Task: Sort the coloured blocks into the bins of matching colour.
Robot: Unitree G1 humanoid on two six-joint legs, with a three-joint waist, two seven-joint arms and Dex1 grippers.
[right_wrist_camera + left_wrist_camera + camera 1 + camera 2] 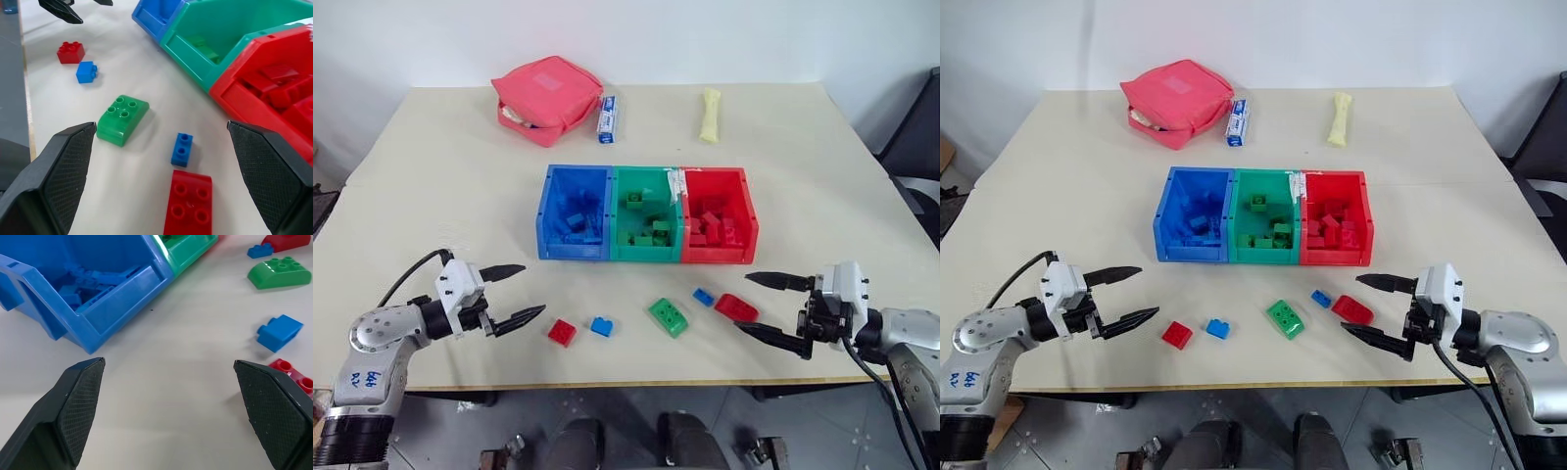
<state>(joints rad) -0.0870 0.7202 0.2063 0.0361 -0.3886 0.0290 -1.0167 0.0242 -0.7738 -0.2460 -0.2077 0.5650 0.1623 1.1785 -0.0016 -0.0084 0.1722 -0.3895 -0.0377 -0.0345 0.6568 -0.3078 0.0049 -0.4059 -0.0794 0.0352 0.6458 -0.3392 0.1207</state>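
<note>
Three joined bins stand mid-table: blue bin (pixel 546 217), green bin (pixel 619 211), red bin (pixel 749 217), each holding several bricks of its own colour. In front of them on the table lie loose blocks: a red brick (pixel 562 332), a blue brick (pixel 601 326), a green curved brick (pixel 669 316), a small blue brick (pixel 704 297) and a red sloped brick (pixel 735 307). My left gripper (pixel 517 292) hovers open and empty, left of the red brick. My right gripper (pixel 762 305) hovers open and empty, just right of the red sloped brick.
At the back of the table lie a pink-red zippered pouch (pixel 546 99), a small blue-and-white tube (pixel 606 118) and a pale yellow bone-shaped stick (pixel 709 115). The table's front edge (pixel 636 382) runs just below the loose bricks. A dark chair (pixel 915 137) stands at the right.
</note>
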